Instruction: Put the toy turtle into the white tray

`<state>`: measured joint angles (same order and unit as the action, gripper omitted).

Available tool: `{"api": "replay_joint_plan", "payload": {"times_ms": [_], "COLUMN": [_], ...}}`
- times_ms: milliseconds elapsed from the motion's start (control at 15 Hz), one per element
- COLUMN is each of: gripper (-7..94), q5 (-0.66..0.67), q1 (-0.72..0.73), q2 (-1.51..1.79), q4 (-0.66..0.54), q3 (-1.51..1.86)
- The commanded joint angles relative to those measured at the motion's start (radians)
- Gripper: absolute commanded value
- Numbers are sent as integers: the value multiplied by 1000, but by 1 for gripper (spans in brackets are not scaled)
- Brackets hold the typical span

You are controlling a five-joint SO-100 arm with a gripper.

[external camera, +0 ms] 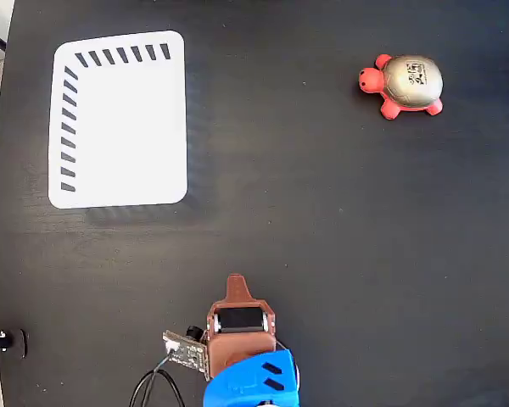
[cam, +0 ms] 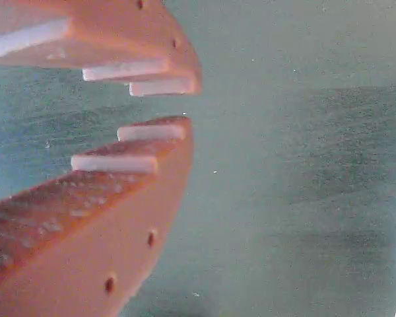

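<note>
The toy turtle (external camera: 405, 86), with red-orange head and feet and a grey-gold shell, sits at the far right of the black table in the fixed view, its head pointing left. The white tray (external camera: 119, 127), with dark slanted slots along its top and left edges, lies flat at the far left with nothing on it. My gripper (external camera: 236, 281) is near the bottom middle, well away from both. In the wrist view the gripper (cam: 191, 104) shows its orange jaws nearly together with only a thin slit and nothing between them, over bare table. No turtle appears there, only a bit of the tray at the bottom right corner.
The blue arm body (external camera: 253, 381) and a small circuit board with cables (external camera: 182, 349) sit at the bottom edge. The table's left edge (external camera: 2, 203) runs just beside the tray. A small black fitting (external camera: 0, 342) lies at the lower left.
</note>
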<state>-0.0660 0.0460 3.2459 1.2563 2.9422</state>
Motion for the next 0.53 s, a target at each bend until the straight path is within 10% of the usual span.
{"api": "replay_joint_plan", "payload": {"times_ms": [0, 467], "gripper": [0, 0], "q5": [-6, 11], "q1": [11, 28], "q2": [3, 0], "q4": [5, 3], "q3": [-23, -23]}}
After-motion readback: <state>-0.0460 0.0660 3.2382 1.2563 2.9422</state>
